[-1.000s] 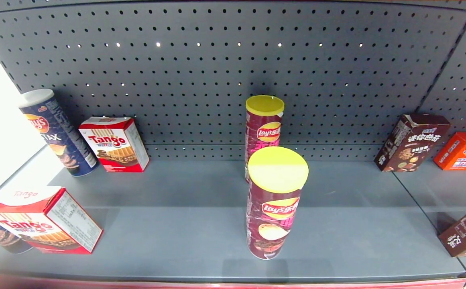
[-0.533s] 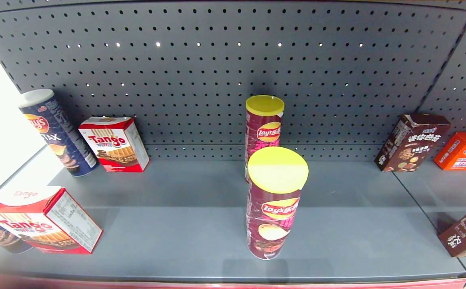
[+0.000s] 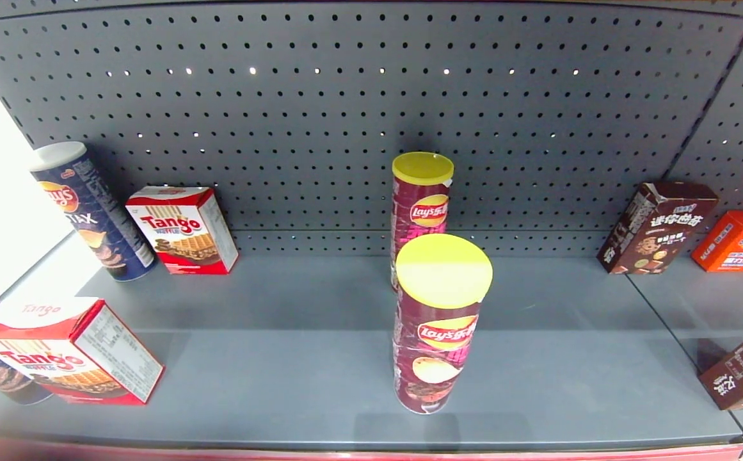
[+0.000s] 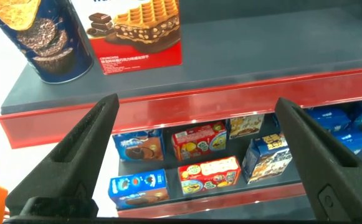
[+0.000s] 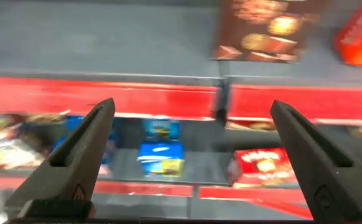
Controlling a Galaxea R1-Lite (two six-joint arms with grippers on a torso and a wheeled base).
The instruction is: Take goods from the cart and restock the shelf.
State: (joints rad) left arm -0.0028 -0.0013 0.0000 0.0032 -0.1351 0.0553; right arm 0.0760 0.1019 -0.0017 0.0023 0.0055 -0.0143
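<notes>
Two claws, both spread wide and empty: left gripper (image 4: 196,102) faces the red shelf edge (image 4: 168,109), beyond it the front wafer box (image 4: 137,31) and a dark blue can (image 4: 47,37); right gripper (image 5: 193,104) faces the same red edge, a brown box (image 5: 261,28) beyond it

Change over the last second, head view: none, every item on the shelf (image 3: 281,358) sits exactly where it was

Goods: front purple can (image 3: 438,333) upright near the shelf lip at 6 o'clock, rear purple can (image 3: 421,205) upright right behind it at 12 o'clock by the pegboard. Tall blue can (image 3: 93,211) and rear wafer box (image 3: 182,230) at 10 o'clock, chocolate box (image 3: 656,227) and orange box (image 3: 739,240) at 2 o'clock

Read: purple cans look placed and standing free, nothing in either claw, so this placement seems finished. Next is likely a trip back to the cart. Bare shelf at 3 and 9 o'clock of the front can leaves room for more stock
</notes>
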